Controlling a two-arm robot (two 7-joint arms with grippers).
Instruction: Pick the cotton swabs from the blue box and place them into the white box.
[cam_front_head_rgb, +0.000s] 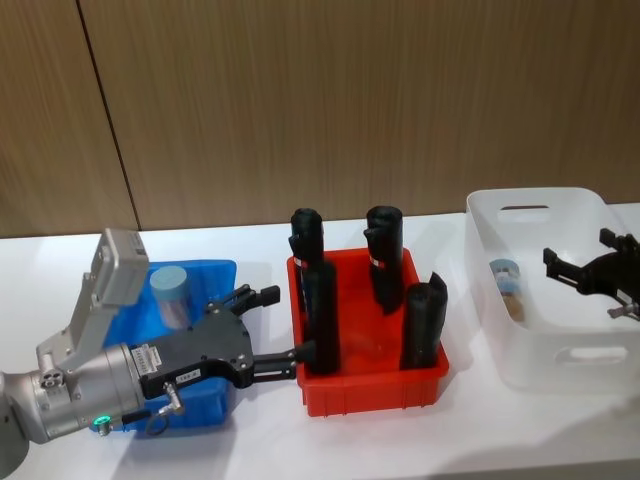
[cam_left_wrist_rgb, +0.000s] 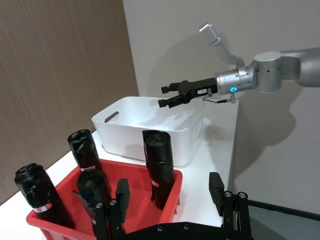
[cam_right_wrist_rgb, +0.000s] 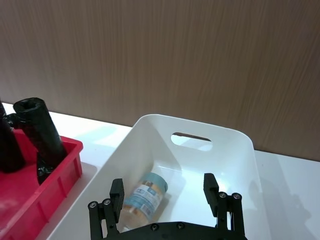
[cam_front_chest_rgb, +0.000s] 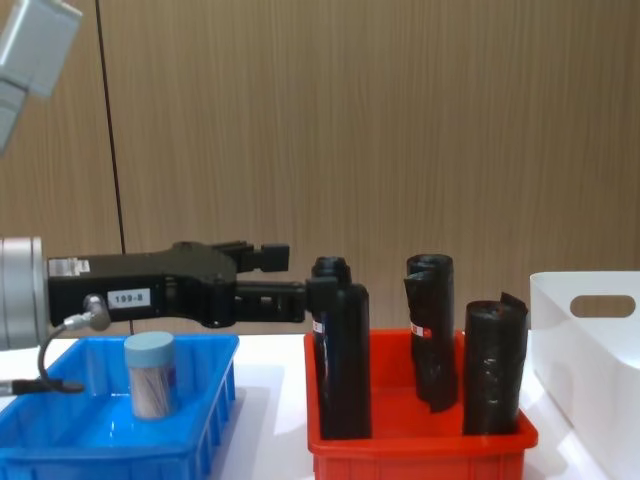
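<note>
One cotton swabs tub (cam_front_head_rgb: 170, 295) with a pale blue lid stands upright in the blue box (cam_front_head_rgb: 215, 270), also visible from the side (cam_front_chest_rgb: 150, 375). My left gripper (cam_front_head_rgb: 285, 325) hovers open and empty over the blue box's right side, its fingertips reaching the red bin's nearest black roll (cam_front_chest_rgb: 338, 350). A second cotton swabs tub (cam_right_wrist_rgb: 145, 192) lies on its side in the white box (cam_right_wrist_rgb: 200, 131). Above that box my right gripper (cam_front_head_rgb: 578, 262) is open with nothing held; its fingers (cam_right_wrist_rgb: 116, 192) point level, off to the right of the lying tub.
A red bin (cam_front_head_rgb: 370, 390) holding several tall black rolls (cam_front_head_rgb: 384, 250) stands between the blue box and the white box (cam_front_head_rgb: 590, 365). A wood-panelled wall runs behind the white table. Bare tabletop lies along the front edge.
</note>
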